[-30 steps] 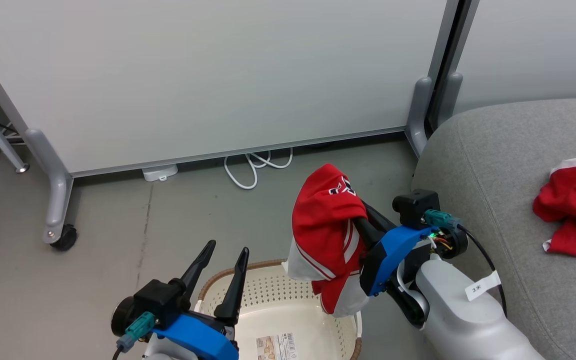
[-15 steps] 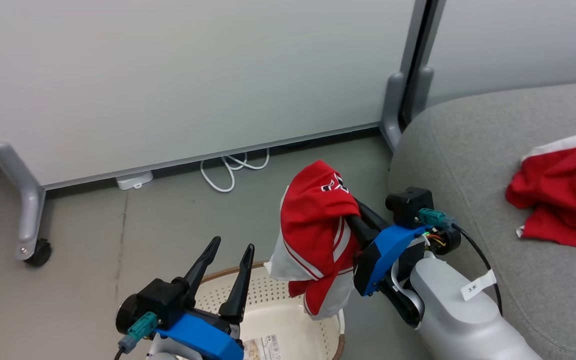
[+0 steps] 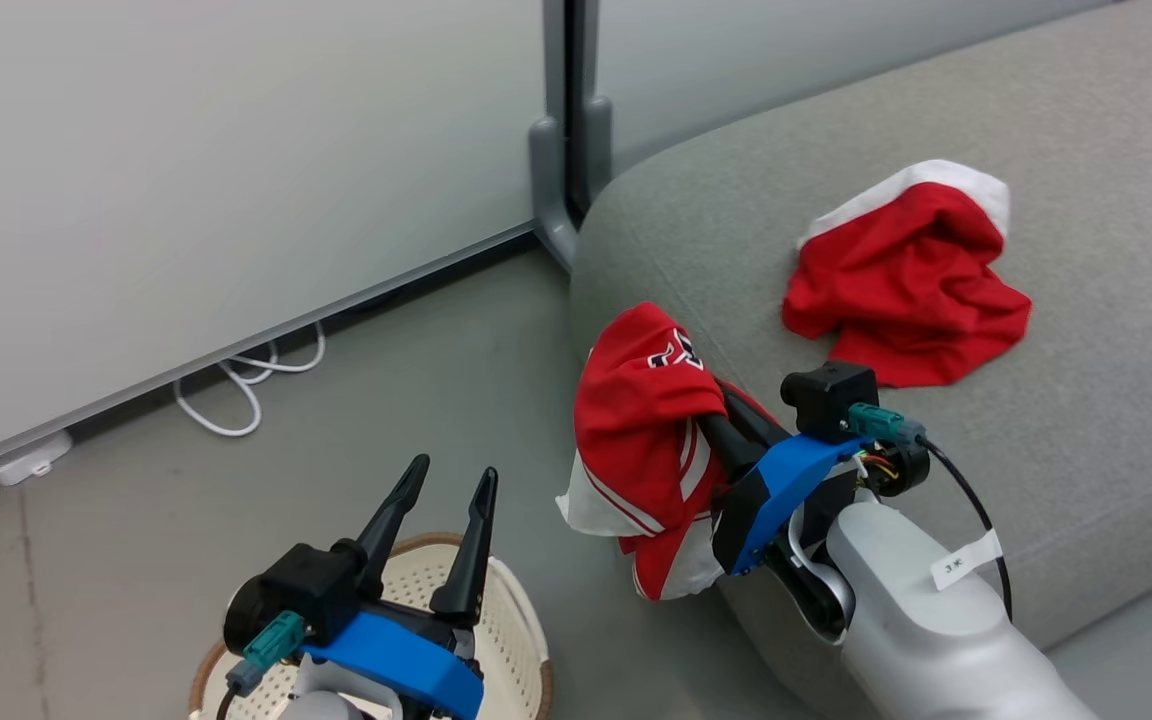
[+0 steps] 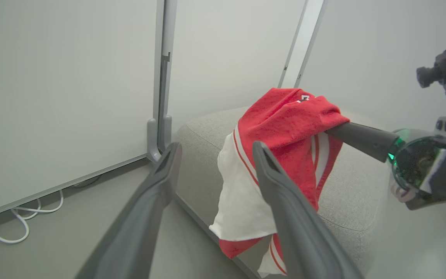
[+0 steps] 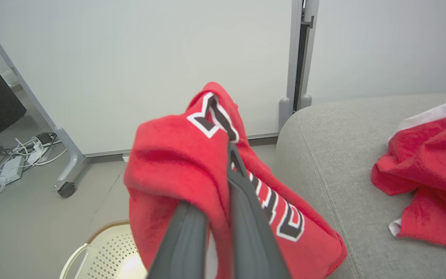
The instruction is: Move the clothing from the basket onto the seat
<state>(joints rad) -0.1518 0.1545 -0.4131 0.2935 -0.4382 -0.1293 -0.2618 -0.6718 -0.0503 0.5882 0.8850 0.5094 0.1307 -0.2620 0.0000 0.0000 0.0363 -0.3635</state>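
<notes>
The red jersey point(image 3: 641, 420) is hanging at the grey seat point(image 3: 1086, 420) front corner, pinched in the right pincer point(image 5: 230, 155), the other red garment point(image 3: 901, 280) lying on the cushion. The carry is looking nearly done; the next move is calling for a reach over the seat, then release. The left pincer point(image 3: 454, 472) is hovering spread above the basket point(image 3: 511, 620)

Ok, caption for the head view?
Right gripper holds a red jersey beside the seat, where a second red garment lies; left gripper open above the basket.

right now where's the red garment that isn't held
In the head view the loose garment lies crumpled on the grey seat, upper right, beyond the held garment.
</notes>
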